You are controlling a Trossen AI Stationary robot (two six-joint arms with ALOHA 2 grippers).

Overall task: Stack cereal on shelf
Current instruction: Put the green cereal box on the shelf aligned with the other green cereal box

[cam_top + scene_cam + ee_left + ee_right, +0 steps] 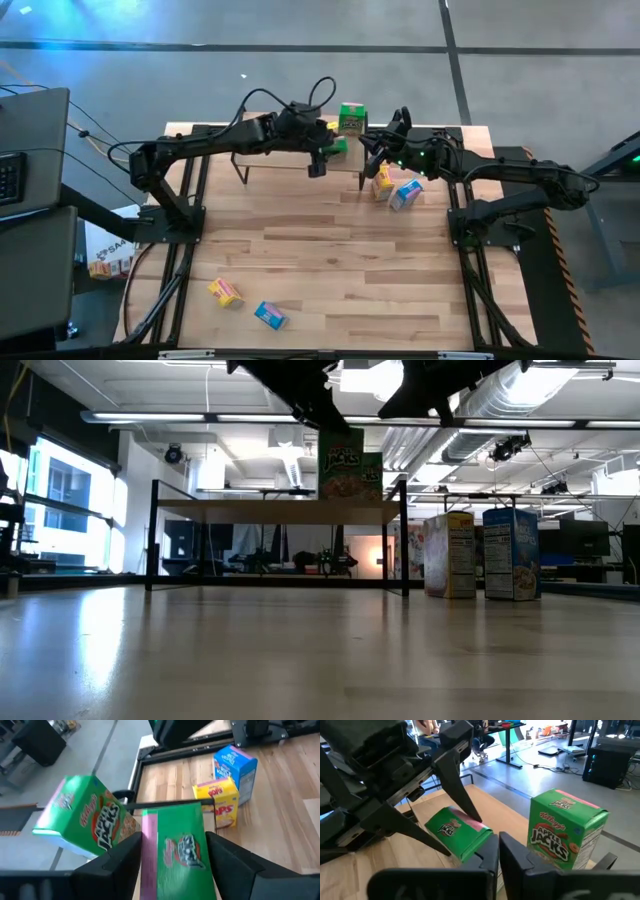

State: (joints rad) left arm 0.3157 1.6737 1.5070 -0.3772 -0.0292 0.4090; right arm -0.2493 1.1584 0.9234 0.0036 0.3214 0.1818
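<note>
Jaws first: your left gripper (322, 153) has its jaws spread on both sides of an upright green cereal box (177, 851), but you cannot tell if they press it or have let go. Your right gripper (371, 150) has its jaws clenched on nothing.

Look at the high view. The shelf (262, 162) sits toward 12 o'clock on the table (330, 260). This green box stands upright at the shelf's 3 o'clock end. A second green box (352, 118) stands up just past it, toward 1 o'clock. A yellow box (382, 181) and a blue box (405, 194) stand on the table beside the shelf, at about 2 o'clock. Another yellow box (226, 292) and another blue box (270, 315) lie down near 7 o'clock, well apart from the shelf.

You look to be setting this green box upright on the shelf. To do it well, open the left jaws all the way, then lift straight up so they don't drag the box. Keep clear of the second green box, because a bump may tip it off the edge. Hold your right arm away until the left arm is out.
</note>
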